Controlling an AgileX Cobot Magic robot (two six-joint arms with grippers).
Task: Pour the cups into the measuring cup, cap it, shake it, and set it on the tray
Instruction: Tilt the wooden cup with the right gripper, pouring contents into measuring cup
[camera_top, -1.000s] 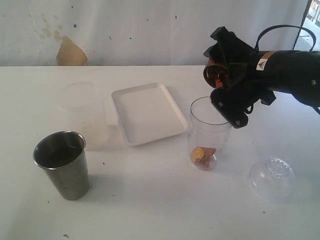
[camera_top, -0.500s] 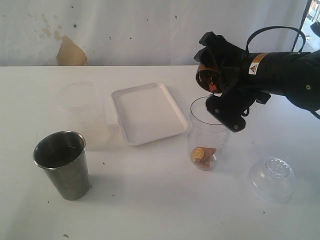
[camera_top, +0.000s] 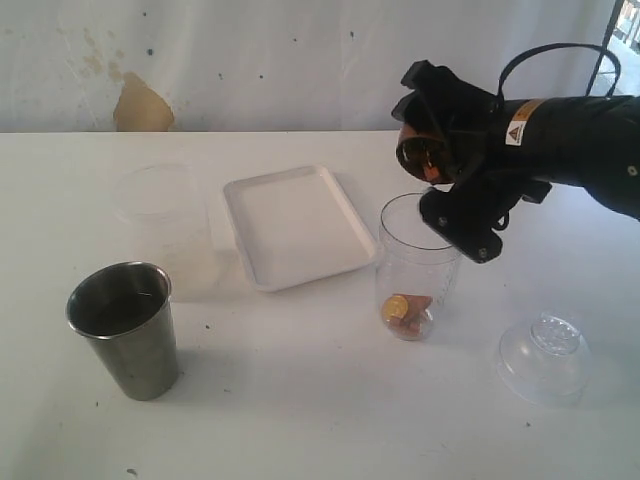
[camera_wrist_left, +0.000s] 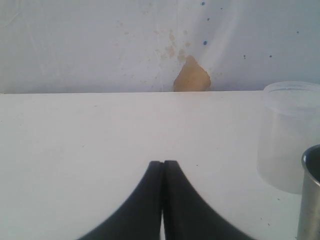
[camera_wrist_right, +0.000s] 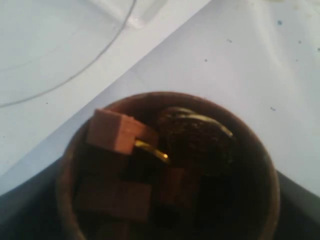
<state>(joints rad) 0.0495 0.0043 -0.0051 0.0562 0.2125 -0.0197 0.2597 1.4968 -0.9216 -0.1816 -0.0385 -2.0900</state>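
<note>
My right gripper is shut on the brown wooden cup and holds it tipped on its side just above the rim of the clear measuring cup. Brown blocks and a gold piece still lie inside the wooden cup. A few small pieces rest at the bottom of the measuring cup. The steel tumbler stands upright at the front left. Between them, further back, lies the white tray. My left gripper is shut and holds nothing, well above the table beside the steel tumbler.
A frosted plastic cup stands left of the tray, behind the steel tumbler. A clear domed lid lies on the table at the front right. A stained white wall runs along the table's far edge.
My right gripper with the wooden cup has shifted slightly left over the measuring cup. The pieces in the measuring cup look unchanged. The left gripper has not moved.
</note>
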